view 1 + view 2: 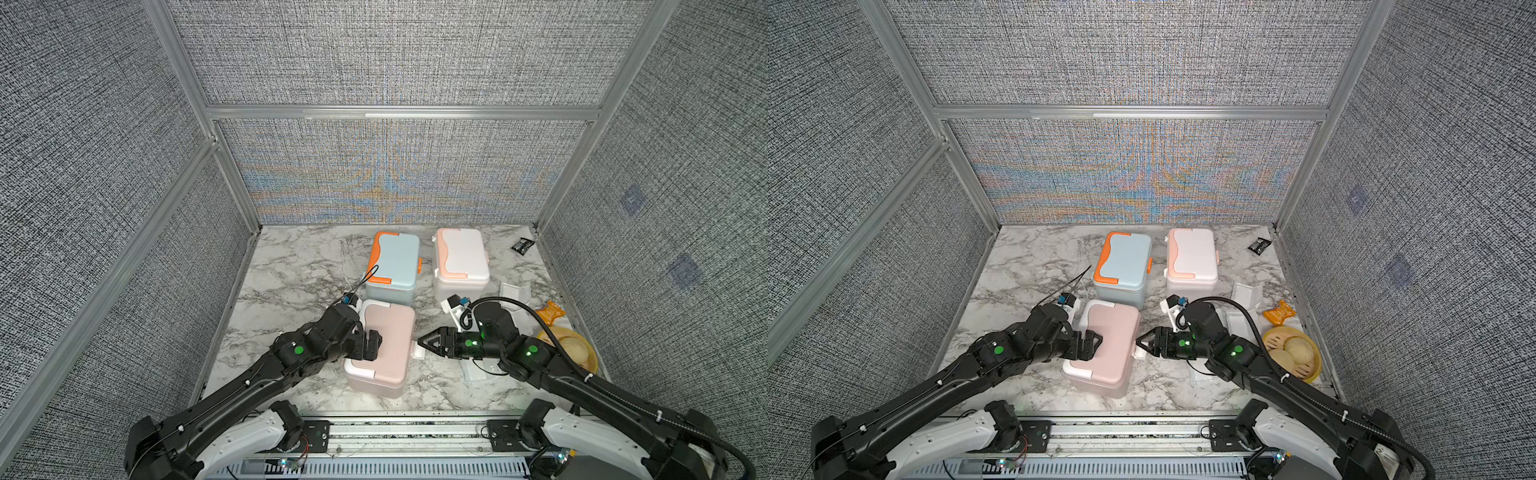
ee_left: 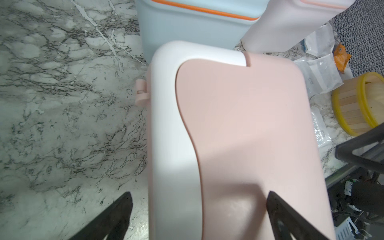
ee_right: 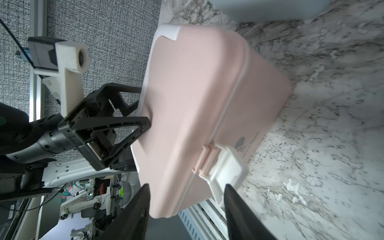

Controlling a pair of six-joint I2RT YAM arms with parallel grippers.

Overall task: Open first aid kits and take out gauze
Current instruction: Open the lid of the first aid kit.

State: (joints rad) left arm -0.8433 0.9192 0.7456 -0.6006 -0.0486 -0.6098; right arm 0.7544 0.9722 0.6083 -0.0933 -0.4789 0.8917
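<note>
The left gripper (image 2: 198,195), jaws wide and empty, steadies the pink kit (image 1: 390,332) while the right gripper (image 3: 187,188), jaws half-open astride the white latch (image 3: 225,166), should pinch squarely before lifting.

bright even light, soft shadows, wrist views slightly blurry

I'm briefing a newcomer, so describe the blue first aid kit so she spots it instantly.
On the marble table, look near the back wall. The blue kit stands left of the white kit and behind the pink kit; only it has bright orange trim.
</note>
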